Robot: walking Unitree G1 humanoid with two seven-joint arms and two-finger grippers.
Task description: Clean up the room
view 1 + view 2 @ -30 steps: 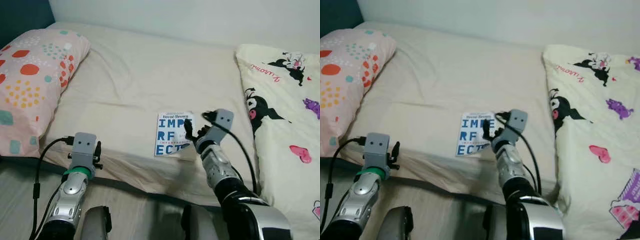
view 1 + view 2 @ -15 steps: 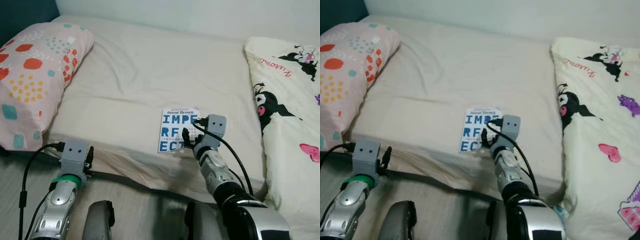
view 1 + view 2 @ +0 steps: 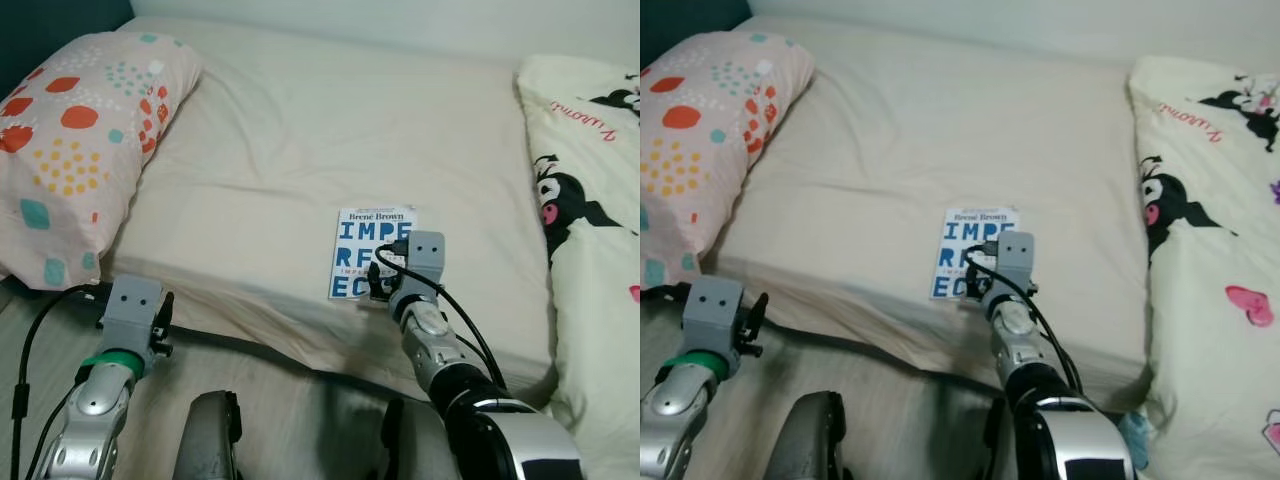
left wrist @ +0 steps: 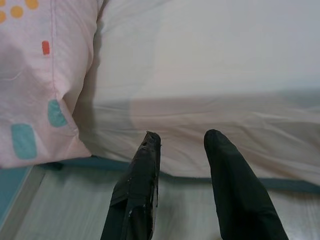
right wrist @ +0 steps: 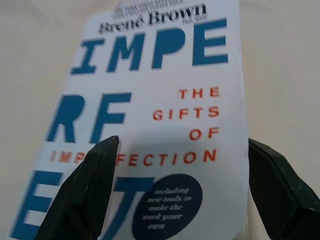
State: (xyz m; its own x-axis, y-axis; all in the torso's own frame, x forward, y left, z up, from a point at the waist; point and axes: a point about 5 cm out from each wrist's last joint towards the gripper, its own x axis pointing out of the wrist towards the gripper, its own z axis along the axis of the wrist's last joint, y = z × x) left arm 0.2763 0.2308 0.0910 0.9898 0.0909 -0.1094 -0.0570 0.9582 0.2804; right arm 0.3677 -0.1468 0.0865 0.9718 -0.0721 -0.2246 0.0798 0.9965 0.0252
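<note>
Book [image 3: 372, 250], white cover with big blue letters, flat on the bed [image 3: 300, 140], near the front edge and a little toward the right side. Right pincer [image 5: 185, 192] spread wide just over the book's near end, one black finger [image 5: 87, 185] over the cover, the other [image 5: 282, 192] past the book's side edge, above the sheet; nothing gripped yet. From the head views, right wrist low over the front edge of the bed, touching or nearly touching the book's near corner; cannot tell which.

Left pincer [image 4: 182, 160] parted and empty, held low off the front left corner of the bed, pointing at the mattress side below the spotted pillow [image 3: 70, 150]. Cartoon-print quilt [image 3: 590, 200] bunched along the right edge of the bed, well apart from the book.

Step in hand, by the look of it: reaching to pick up the book, approach nearly done, grasp not made. Next move likely calls for getting one finger under the cover's edge, hard with a thin book lying flat on soft bedding. Probably needs sliding toward the front edge first, or pressing into the mattress to tip an edge up, then closing across the thickness.
</note>
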